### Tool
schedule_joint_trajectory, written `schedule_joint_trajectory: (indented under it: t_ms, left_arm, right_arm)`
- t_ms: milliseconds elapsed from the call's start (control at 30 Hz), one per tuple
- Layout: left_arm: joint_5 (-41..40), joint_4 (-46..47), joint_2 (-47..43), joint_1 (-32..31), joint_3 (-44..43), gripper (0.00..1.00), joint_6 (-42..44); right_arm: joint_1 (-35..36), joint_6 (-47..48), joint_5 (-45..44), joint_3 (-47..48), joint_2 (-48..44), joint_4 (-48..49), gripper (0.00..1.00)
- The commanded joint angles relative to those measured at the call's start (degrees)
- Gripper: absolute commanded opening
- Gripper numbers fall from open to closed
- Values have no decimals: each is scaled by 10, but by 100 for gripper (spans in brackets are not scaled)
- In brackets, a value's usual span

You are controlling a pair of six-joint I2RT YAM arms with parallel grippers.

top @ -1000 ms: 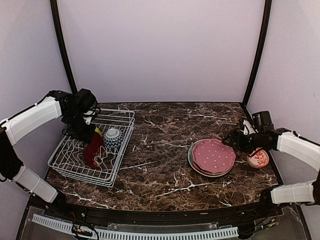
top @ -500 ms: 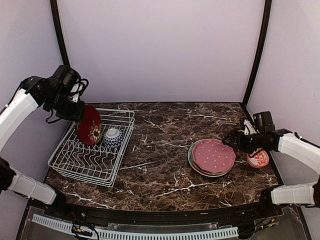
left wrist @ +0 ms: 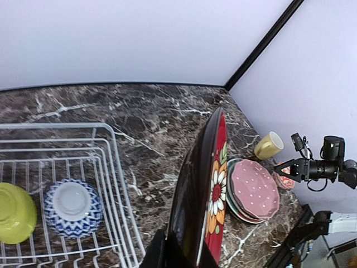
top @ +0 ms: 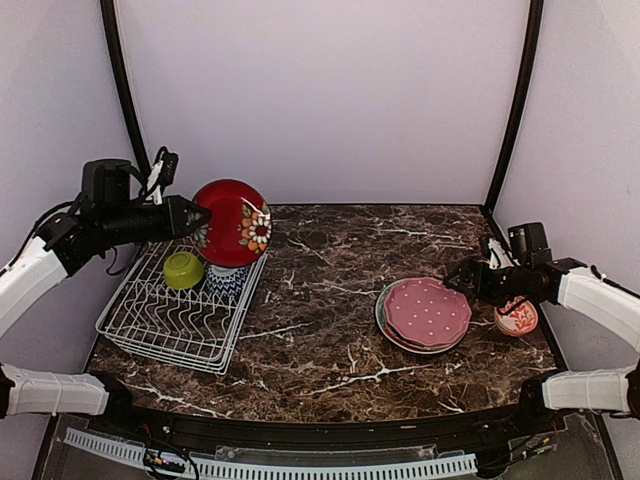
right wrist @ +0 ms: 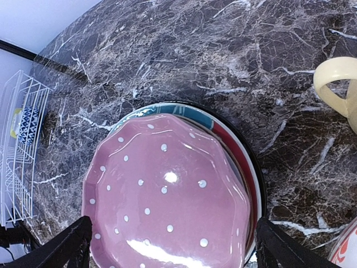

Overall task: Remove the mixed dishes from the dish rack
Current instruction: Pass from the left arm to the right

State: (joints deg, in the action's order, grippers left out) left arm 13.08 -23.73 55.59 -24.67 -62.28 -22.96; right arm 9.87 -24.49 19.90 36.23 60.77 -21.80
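Left jaws clamp the floral plate [top: 232, 222] on edge; stack [top: 428, 312] lies well right — beside my right jaws. Those gape, empty.

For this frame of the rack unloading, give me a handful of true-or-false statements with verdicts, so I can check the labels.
1. The left gripper holds the dark red floral plate above the dish rack. True.
2. The dish rack holds nothing. False: a lime-green bowl and a blue-white bowl sit in it.
3. The right gripper is clamped on the pink dotted plate. False: its jaws stand open over it.
4. The pink dotted plate tops the plate stack. True.
5. The yellow mug is in the rack. False: it stands on the table beside the stack.
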Motion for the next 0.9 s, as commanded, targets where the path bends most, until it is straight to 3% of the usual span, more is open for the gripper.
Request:
schedule_joint_trajectory:
  t_ms: [0, 67, 200, 400, 667, 800, 867]
  left_arm:
    - [152, 206, 58, -1, 62, 1, -113]
    - [192, 320, 88, -8, 103, 1, -173]
    - [220, 445, 155, -55, 156, 1, -250]
    - [237, 483, 258, -130, 130, 1, -256]
    - [264, 494, 361, -173, 75, 1, -260]
    - [274, 491, 387, -184, 60, 1, -261]
    - [279, 491, 394, -187, 56, 1, -261]
  right_arm:
    - [4, -17, 36, 8, -14, 13, 99]
    - [5, -36, 68, -3, -17, 47, 99]
    - [24, -78, 119, -19, -21, 119, 99]
    - [92, -139, 168, -15, 14, 229, 99]
    - [198, -224, 196, -13, 123, 385, 98]
    - [239, -243, 197, 3, 171, 427, 89]
    - [252, -245, 197, 10, 191, 432, 78]
